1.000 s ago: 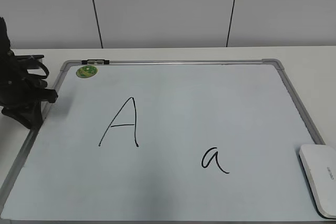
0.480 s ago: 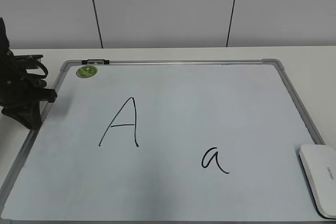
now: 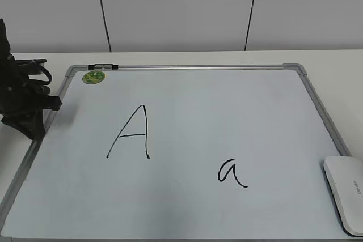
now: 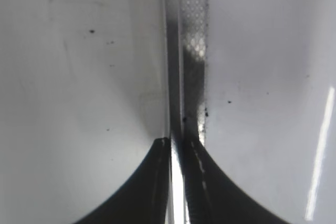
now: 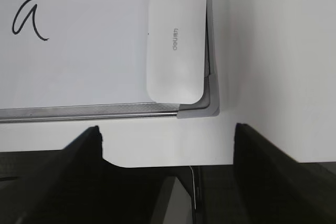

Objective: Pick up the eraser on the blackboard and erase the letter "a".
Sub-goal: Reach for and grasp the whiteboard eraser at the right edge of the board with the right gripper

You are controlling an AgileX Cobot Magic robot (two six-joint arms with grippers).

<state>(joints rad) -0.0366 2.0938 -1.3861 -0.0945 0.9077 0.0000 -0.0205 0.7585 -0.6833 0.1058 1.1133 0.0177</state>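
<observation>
While the eraser (image 5: 176, 41) lies untouched at the near right corner of the blackboard (image 3: 187, 72), the pick-up step has not begun. The right gripper (image 5: 168, 145) hangs wide open and empty, short of the board's near edge. It must advance over the eraser and descend. The letter "a" (image 3: 231, 173) sits left of it. Farther off, the left gripper (image 4: 178, 145) rests pressed together over the frame, holding nothing.

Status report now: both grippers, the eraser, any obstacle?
Right gripper open, empty, short of the eraser. Left gripper shut, at the blackboard frame. Letter "a" intact. Nothing in the way.
</observation>
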